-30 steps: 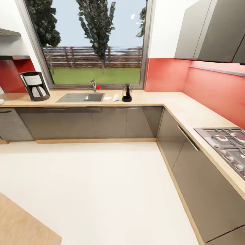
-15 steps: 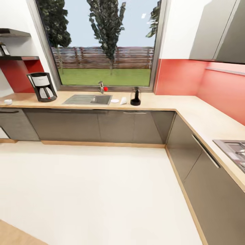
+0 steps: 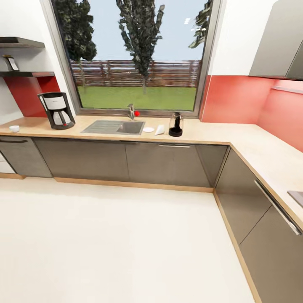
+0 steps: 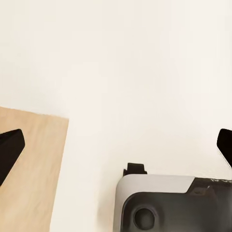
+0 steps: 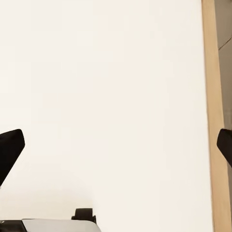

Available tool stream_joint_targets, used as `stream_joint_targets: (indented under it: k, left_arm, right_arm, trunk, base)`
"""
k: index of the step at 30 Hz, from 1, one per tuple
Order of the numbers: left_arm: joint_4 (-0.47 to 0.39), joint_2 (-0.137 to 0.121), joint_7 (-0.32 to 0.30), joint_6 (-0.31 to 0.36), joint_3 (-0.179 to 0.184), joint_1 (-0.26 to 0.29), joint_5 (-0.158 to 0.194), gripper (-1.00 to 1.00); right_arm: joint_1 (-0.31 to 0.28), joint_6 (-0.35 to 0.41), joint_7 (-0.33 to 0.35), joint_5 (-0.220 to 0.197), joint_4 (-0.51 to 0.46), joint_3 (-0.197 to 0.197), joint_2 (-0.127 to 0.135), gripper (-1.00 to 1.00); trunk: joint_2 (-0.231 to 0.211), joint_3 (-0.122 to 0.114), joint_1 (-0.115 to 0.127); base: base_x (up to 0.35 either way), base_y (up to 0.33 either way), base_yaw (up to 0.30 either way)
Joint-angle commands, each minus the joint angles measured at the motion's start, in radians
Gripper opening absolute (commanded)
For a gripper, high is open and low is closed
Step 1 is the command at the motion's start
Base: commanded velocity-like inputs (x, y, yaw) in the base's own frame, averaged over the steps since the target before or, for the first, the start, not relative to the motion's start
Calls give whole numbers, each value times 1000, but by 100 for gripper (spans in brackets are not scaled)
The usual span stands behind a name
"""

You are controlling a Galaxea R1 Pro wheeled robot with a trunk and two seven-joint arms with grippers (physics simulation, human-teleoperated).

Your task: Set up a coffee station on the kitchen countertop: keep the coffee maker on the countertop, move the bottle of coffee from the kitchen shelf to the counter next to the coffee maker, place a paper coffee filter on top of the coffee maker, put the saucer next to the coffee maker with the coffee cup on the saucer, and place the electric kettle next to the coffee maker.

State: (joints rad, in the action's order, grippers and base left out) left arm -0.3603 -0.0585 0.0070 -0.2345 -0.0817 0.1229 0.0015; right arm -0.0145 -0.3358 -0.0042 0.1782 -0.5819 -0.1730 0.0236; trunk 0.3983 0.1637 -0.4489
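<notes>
Nearest, both wrist views look down at the pale floor [image 3: 126,244]. The left pincer [image 4: 116,145] stands wide, its two black fingertips [image 4: 9,147] at opposite edges of the left wrist view with nothing between them; under it lie the floor, a strip of light wood, and a grey and white part of the robot's base [image 4: 169,203]. The right pincer [image 5: 116,145] is equally wide and empty, one dark fingertip [image 5: 9,150] on each side, over the floor and a wooden plinth strip along a cabinet.

Farther off in the head view, the counter [image 3: 235,141] runs under the window [image 3: 139,54] and turns along the right wall, with grey cabinet fronts [image 3: 105,158] below. A sink [image 3: 113,127] with a tap [image 3: 131,111] is set into it. Just past the sink's right end lies the saucer [image 3: 148,129], then the paper coffee filter [image 3: 159,130] just beside it, then the electric kettle [image 3: 175,125] near the filter. Well apart, at the left end, the coffee maker [image 3: 57,110] stands upright, and farther left sits the coffee cup [image 3: 14,128], small and white, near the counter's edge.

Farthest, on the left wall, the kitchen shelf [image 3: 25,74] carries a small dark thing with a white label, likely the bottle of coffee [image 3: 9,63], though it is too small to tell for certain.
</notes>
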Motion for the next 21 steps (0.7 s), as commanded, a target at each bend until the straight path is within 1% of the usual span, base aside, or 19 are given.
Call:
stream_joint_targets:
  k: [1,21]
  left_arm:
    - [1,0,1,-3,-2,1,0,100]
    - [1,0,1,-3,-2,1,0,100]
  right_arm:
    - [-1,-3,0,11,0,-4,-1,100]
    - [-1,-3,0,12,1,-5,-1,100]
  trunk:
    - [2,2,-1]
    - [2,2,-1]
  base:
    - [336,0,2]
    - [336,0,0]
